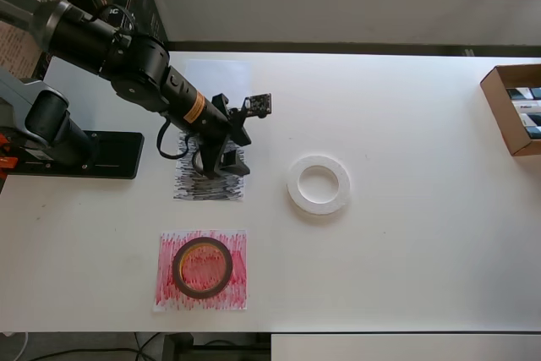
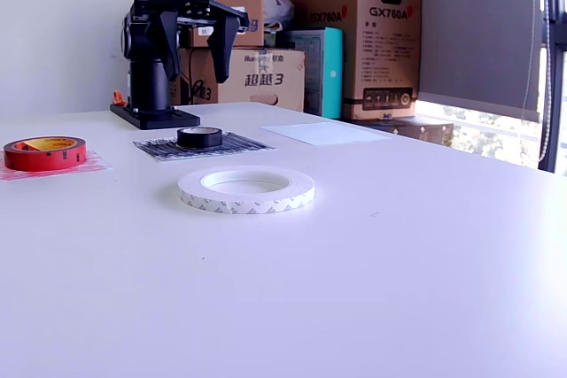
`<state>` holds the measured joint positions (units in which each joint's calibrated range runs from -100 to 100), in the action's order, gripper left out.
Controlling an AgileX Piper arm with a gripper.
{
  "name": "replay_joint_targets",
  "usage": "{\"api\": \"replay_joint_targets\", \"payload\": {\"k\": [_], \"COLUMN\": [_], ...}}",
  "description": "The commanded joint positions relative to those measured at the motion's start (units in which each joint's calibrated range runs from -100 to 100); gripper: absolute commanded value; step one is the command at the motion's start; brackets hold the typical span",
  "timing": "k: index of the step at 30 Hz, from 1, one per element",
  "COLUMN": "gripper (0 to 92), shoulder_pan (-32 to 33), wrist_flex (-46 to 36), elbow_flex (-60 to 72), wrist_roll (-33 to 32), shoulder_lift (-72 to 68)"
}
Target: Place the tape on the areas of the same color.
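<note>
Three tape rolls are counted on the white desk [image 1: 406,243]: a dark-red roll [image 1: 203,267] on the red-scribbled sheet [image 1: 238,293], a small black roll [image 2: 199,136] on the black-scribbled sheet [image 2: 237,142], and a large white ring [image 1: 319,184] on bare desk. A plain white sheet [image 2: 325,133] lies unoccupied. The gripper [image 2: 189,31] is held spread above the black roll, grasping nothing.

Bright, even daylight in both views, entering through windows along the far side of the bench [image 1: 406,124] from the tool [image 1: 221,161]. Near washout on the white surface in the overhead view; plain white sheet [image 1: 211,73] beyond the tool barely distinguishable. Soft, short shadows only, faint under the white ring [image 2: 246,189]. Sharp focus on the ring in the exterior view; slight softness on boxes [image 2: 350,33] behind the tool. Strong window glare at that view's right edge.
</note>
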<state>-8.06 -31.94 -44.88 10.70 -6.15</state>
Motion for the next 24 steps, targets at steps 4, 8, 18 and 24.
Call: {"api": "replay_joint_targets", "payload": {"k": [4, 8, 18, 24], "gripper": [71.3, 71.3, 65.6, 57.4], "shoulder_pan": [-0.4, -0.1, 0.0, 0.0], "wrist_flex": [-9.9, -15.4, -26.4, -28.4], "elbow_flex": [16.2, 24.2, 37.7, 40.9], "wrist_roll": [-3.7, -6.6, -13.8, -16.8], "shoulder_lift": [-13.6, -19.9, -30.0, -32.0]}}
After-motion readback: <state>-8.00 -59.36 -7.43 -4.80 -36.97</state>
